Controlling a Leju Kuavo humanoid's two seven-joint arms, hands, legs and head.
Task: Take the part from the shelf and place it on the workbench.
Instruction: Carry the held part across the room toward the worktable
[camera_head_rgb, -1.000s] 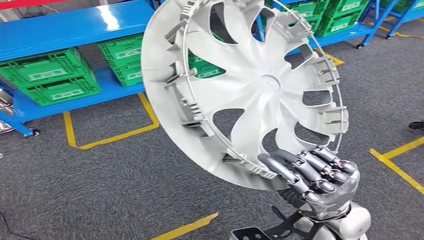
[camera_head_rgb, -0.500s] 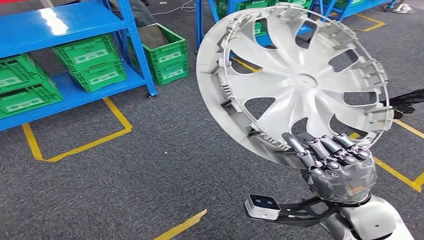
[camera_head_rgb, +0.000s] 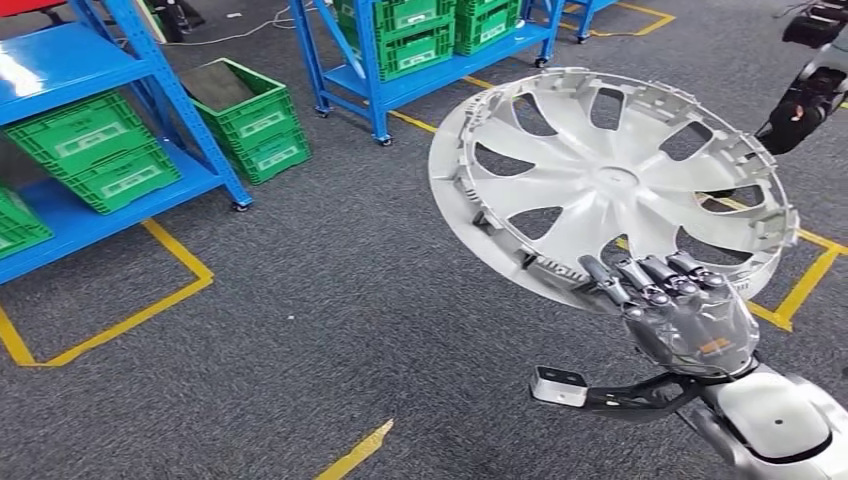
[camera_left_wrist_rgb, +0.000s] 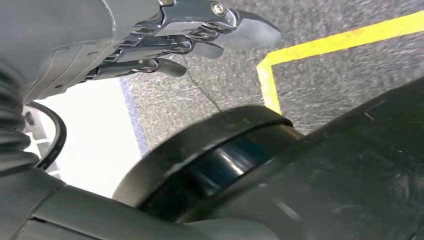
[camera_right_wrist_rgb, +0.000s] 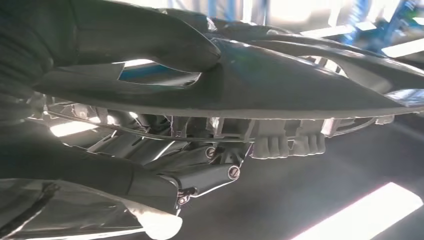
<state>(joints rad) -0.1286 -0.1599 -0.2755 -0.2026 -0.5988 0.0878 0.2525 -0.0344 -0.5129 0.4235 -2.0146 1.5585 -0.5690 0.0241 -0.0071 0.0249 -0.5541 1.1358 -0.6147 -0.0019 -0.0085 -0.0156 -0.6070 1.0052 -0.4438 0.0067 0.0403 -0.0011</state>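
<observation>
Fingers (camera_head_rgb: 640, 278) of the right hand (camera_head_rgb: 690, 320) grip the wheel cover (camera_head_rgb: 610, 185) rim.
Left hand (camera_left_wrist_rgb: 165, 37) hangs loosely open; green crates (camera_head_rgb: 100, 150) at ten o'clock.

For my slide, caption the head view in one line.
Right hand grips a silver wheel cover by its rim above grey carpet, blue shelving with green crates behind.

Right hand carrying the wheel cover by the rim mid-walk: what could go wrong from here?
1. The right hand grips the wheel cover only at its lower rim, so the tilted cover may lever out or slip.
2. The cover hides much of the floor ahead in the head view.
3. Its far edge may clip the blue shelf.
</observation>
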